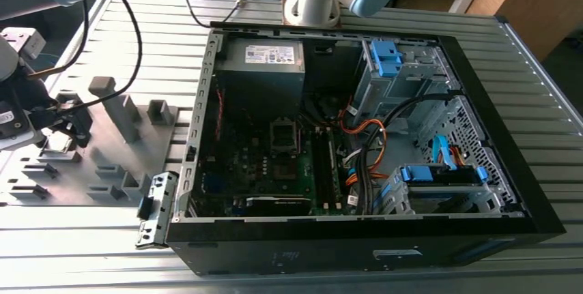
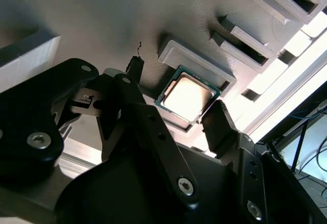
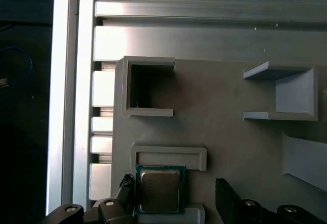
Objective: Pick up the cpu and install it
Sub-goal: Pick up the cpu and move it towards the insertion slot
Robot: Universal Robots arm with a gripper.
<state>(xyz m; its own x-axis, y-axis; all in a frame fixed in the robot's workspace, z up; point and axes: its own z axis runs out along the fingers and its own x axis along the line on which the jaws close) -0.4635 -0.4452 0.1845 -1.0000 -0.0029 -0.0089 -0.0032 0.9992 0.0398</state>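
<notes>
An open computer case (image 1: 319, 250) sits on a slatted table (image 1: 82, 267) beside a grey fixture plate (image 1: 136, 154).

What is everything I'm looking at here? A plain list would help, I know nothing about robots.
cpu: one, silver top with a dark green rim, lying in a holder on the grey plate
holder plate: one, grey, on the table beside the case, at the exterior view's left
computer case: one, black, open, on the table
power supply: one, grey with a white label, in the case's far corner
drive latches: at least two, blue, on the case's side at the exterior view's right
cables: several, orange, inside the case
table: one, silver, slatted
robot arms: two, grey with blue caps, one behind the case and one over the grey plate
gripper: one, black, open, a finger on either side of the cpu
</notes>
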